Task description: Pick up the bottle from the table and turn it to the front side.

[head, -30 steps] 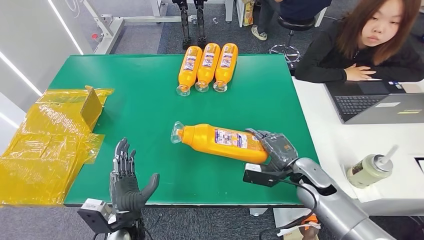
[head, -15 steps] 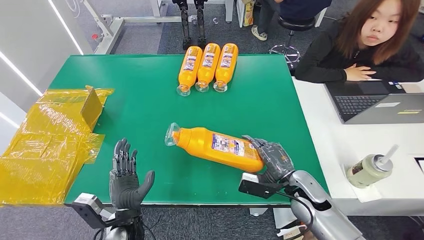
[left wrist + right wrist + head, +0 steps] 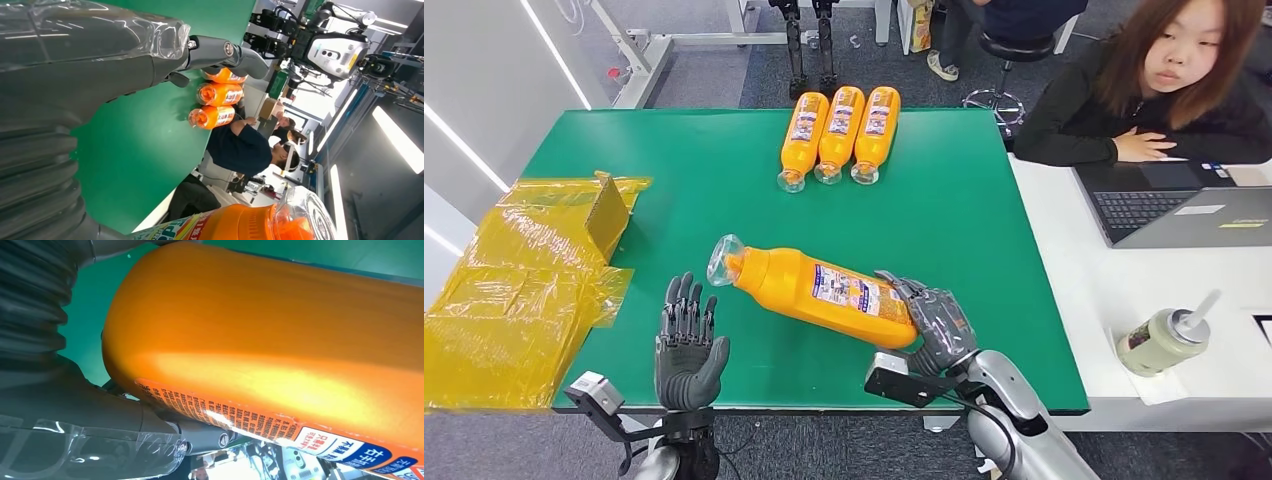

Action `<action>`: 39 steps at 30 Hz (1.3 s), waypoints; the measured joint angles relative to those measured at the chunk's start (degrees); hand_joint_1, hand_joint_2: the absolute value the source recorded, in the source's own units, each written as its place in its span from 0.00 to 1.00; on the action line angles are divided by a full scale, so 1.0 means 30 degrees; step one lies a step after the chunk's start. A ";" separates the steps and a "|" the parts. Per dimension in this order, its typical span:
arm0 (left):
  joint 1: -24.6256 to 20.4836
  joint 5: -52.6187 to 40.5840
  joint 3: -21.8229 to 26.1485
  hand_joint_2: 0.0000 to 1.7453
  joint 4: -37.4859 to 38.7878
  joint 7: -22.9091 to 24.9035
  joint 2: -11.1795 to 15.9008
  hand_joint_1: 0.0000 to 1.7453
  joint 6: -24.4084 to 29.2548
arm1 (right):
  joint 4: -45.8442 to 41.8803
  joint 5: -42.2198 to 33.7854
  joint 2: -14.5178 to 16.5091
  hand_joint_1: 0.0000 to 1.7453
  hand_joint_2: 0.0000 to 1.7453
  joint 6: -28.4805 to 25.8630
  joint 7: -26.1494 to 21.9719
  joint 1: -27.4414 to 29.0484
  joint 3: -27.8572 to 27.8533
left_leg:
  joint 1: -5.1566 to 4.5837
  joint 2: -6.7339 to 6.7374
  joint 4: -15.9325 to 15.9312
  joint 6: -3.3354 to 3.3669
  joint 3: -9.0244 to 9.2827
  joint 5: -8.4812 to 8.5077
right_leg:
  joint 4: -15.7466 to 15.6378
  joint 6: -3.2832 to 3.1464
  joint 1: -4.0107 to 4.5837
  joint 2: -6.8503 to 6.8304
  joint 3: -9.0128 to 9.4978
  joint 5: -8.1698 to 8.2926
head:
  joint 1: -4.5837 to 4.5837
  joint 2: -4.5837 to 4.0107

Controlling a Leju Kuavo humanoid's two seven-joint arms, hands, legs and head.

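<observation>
Your right hand (image 3: 931,322) has its fingers (image 3: 902,290) wrapped around the base end of the orange bottle (image 3: 816,290). The bottle is tilted, with its clear cap end higher and pointing away from the right hand, toward the left hand (image 3: 689,350). Its printed label faces up, as the head view shows. In the right wrist view you see the orange body (image 3: 270,345) close against the palm, with the label's edge along its lower side.

Your left hand stands near the cap end of the bottle, apart from it, fingers (image 3: 686,304) open and pointing forward, nearly level, holding nothing. In the left wrist view the bottle's cap (image 3: 300,220) lies just beyond that hand.

Three more orange bottles (image 3: 839,133) lie side by side on the green surface (image 3: 714,190), well beyond the held bottle. Crumpled yellow plastic sheeting (image 3: 514,290) lies past the left hand from the bottle. A person (image 3: 1154,85) sits by a laptop (image 3: 1174,205) on the white surface beyond the right hand.
</observation>
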 joint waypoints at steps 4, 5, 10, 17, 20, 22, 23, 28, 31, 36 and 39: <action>0.0005 0.0177 0.0000 1.00 -0.0004 0.0069 0.0000 0.00 -0.0099 | 0.0004 0.0022 0.0195 1.00 1.00 0.0058 -0.0033 0.0022 0.0002 | 0.0000 0.0004 -0.0002 0.0000 0.0001 0.0000 | 0.0001 -0.0001 0.0000 0.0005 0.0001 0.0001 | 0.0000 0.0000; 0.0017 0.0329 0.0000 1.00 -0.0020 0.0124 0.0002 0.00 -0.0184 | 0.0022 0.0033 0.0264 1.00 1.00 0.0120 -0.0058 0.0021 0.0004 | 0.0000 0.0004 -0.0002 0.0000 0.0001 0.0001 | 0.0002 -0.0001 0.0000 0.0005 0.0001 0.0001 | 0.0000 0.0000; 0.0215 0.0994 -0.0018 1.00 -0.0680 0.0446 0.0035 0.00 -0.0632 | 0.0315 0.0073 0.0634 1.00 1.00 0.0357 -0.0144 0.0029 0.0062 | 0.0001 0.0002 -0.0002 0.0000 -0.0002 0.0001 | 0.0002 -0.0001 0.0000 0.0002 0.0001 0.0000 | 0.0000 0.0000; 0.0403 0.1330 -0.0242 1.00 -0.1969 0.1004 0.0104 0.00 -0.0965 | 0.0379 0.0474 0.1075 1.00 1.00 0.0299 0.0117 0.0497 0.0450 | 0.0001 0.0002 -0.0005 0.0000 -0.0003 0.0000 | 0.0001 -0.0001 0.0000 0.0001 0.0000 -0.0002 | 0.0000 0.0000; 0.0405 0.1330 -0.0348 1.00 -0.2146 0.1007 0.0173 0.00 -0.0973 | 0.0332 0.0621 0.1155 1.00 1.00 0.0301 0.0239 0.0602 0.0484 | 0.0001 0.0002 -0.0005 0.0000 -0.0002 0.0000 | 0.0001 -0.0001 0.0000 0.0001 0.0001 -0.0002 | 0.0002 0.0000; 0.0402 0.1342 -0.0370 1.00 -0.2208 0.1007 0.0193 0.00 -0.0973 | 0.0299 0.0685 0.1188 1.00 1.00 0.0333 0.0270 0.0658 0.0490 | 0.0001 0.0003 -0.0005 0.0000 0.0000 0.0000 | 0.0001 -0.0001 0.0000 0.0002 0.0001 -0.0002 | 0.0004 0.0000; 0.0396 0.1359 -0.0381 1.00 -0.2226 0.1007 0.0202 0.00 -0.0973 | 0.0277 0.0740 0.1213 1.00 1.00 0.0375 0.0299 0.0707 0.0501 | 0.0001 0.0002 -0.0005 0.0000 0.0001 0.0000 | 0.0001 -0.0001 0.0000 0.0002 0.0001 -0.0002 | 0.0004 0.0000; 0.0195 0.1432 -0.0532 1.00 -0.2229 0.1009 0.0312 0.00 -0.1100 | -0.0018 0.1598 0.1612 1.00 1.00 0.0869 0.0947 0.1358 0.0777 | 0.0002 0.0003 -0.0005 -0.0001 0.0003 0.0000 | 0.0002 -0.0002 0.0001 0.0002 -0.0001 -0.0003 | 0.0000 0.0000; -0.0083 0.1497 -0.0647 1.00 -0.2229 0.1066 0.0352 0.00 -0.1353 | -0.0250 0.2007 0.1941 1.00 1.00 0.0969 0.1211 0.1926 0.0921 | 0.0003 0.0002 -0.0011 -0.0001 0.0002 0.0000 | 0.0002 -0.0005 0.0002 0.0001 -0.0005 -0.0005 | -0.0002 0.0000; -0.0396 0.1599 -0.0699 1.00 -0.2193 0.1215 0.0364 0.00 -0.1734 | -0.0639 0.2322 0.2204 1.00 1.00 0.0922 0.0972 0.2740 0.0991 | 0.0002 0.0003 -0.0015 -0.0001 0.0000 -0.0001 | 0.0000 -0.0009 0.0001 0.0004 -0.0007 -0.0009 | 0.0000 0.0000; -0.0580 0.1603 -0.0699 1.00 -0.2053 0.1217 0.0357 0.00 -0.1894 | -0.0707 0.2275 0.2326 1.00 1.00 0.0902 0.0707 0.3025 0.1199 | 0.0000 0.0004 -0.0014 -0.0001 0.0000 -0.0001 | 0.0000 -0.0009 0.0000 0.0004 -0.0006 -0.0009 | 0.0004 0.0000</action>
